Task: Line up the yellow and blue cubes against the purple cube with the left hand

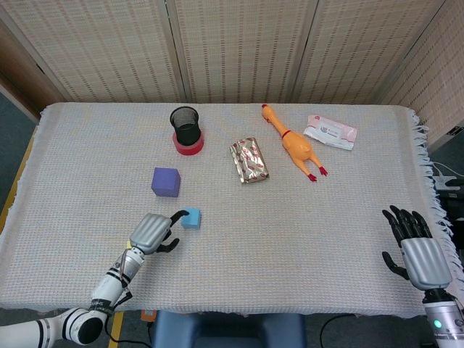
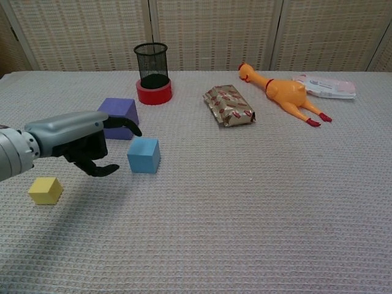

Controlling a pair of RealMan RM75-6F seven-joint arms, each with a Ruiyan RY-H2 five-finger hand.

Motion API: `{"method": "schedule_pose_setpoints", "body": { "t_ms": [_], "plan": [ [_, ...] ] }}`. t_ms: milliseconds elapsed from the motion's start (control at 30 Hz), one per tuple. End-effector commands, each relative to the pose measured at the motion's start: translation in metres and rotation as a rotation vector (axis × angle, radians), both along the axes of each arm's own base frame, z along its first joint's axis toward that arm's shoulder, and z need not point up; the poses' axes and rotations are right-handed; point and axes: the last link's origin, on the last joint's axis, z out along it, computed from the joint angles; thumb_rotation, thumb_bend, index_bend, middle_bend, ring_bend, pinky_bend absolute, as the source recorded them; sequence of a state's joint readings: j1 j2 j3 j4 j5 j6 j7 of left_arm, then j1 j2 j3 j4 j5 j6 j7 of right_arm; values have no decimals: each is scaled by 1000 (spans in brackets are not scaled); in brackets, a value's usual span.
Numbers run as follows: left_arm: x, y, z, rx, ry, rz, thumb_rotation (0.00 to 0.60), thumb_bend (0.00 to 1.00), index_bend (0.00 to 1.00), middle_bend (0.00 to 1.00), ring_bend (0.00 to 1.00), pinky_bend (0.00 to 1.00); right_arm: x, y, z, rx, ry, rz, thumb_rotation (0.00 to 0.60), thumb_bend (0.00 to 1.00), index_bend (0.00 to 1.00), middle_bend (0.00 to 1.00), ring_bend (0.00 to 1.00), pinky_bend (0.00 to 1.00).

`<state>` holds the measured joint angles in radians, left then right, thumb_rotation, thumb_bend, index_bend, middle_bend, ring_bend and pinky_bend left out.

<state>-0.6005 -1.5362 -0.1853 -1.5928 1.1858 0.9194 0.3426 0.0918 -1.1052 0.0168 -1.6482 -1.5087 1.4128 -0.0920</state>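
The left hand (image 1: 152, 232) is showing a silver-grey ribbed back and black fingers (image 2: 101, 169), with a white, black-banded forearm behind it. The right hand (image 1: 420, 257) is looking alike, with what may be a small green light at its wrist.

Head view high, looking steeply down on the whole table (image 1: 348, 217), chest view low and nearer, both sharing its middle.

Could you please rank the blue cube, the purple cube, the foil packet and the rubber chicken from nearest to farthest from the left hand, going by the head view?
From the left hand:
1. Blue cube, just beyond its fingertips, to the right.
2. Purple cube, farther back on the table.
3. Foil packet, toward the middle, farther back.
4. Rubber chicken, beyond the packet, on the right.
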Motion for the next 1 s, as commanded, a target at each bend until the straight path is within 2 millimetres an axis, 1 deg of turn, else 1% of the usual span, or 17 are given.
{"method": "schedule_pose_setpoints", "body": {
  "t_ms": [33, 133, 333, 467, 667, 733, 900, 1000],
  "plan": [
    [3, 11, -11, 8, -4, 3, 600, 386, 227, 1000, 1000, 1000, 0, -1, -1, 9, -6, -4, 600, 101, 0, 0, 0, 0],
    [0, 20, -20, 26, 18, 2, 600, 388, 227, 1000, 1000, 1000, -2, -2, -1, 11, 0, -15, 600, 101, 0, 0, 0, 0],
    [-6, 29, -28, 35, 30, 14, 600, 390, 214, 1000, 1000, 1000, -5, -3, 1, 6, 4, -40, 600, 101, 0, 0, 0, 0],
    [-3, 32, -35, 26, 14, 12, 600, 390, 220, 1000, 1000, 1000, -7, -3, 1, 11, 9, -52, 600, 101, 0, 0, 0, 0],
    [4, 37, -45, 36, -13, 2, 600, 389, 272, 1000, 1000, 1000, -8, -4, 1, 10, 13, -62, 600, 101, 0, 0, 0, 0],
    [4, 39, -47, 35, -19, 3, 600, 389, 298, 1000, 1000, 1000, -8, -4, 2, 6, 13, -64, 600, 101, 0, 0, 0, 0],
    [2, 41, -50, 53, -34, 3, 600, 388, 475, 1000, 1000, 1000, -9, -4, 2, 5, 16, -71, 600, 101, 0, 0, 0, 0],
    [0, 41, -45, 83, -48, -4, 600, 388, 516, 1000, 1000, 1000, -9, -3, 2, 9, 17, -72, 600, 101, 0, 0, 0, 0]
  ]
}}
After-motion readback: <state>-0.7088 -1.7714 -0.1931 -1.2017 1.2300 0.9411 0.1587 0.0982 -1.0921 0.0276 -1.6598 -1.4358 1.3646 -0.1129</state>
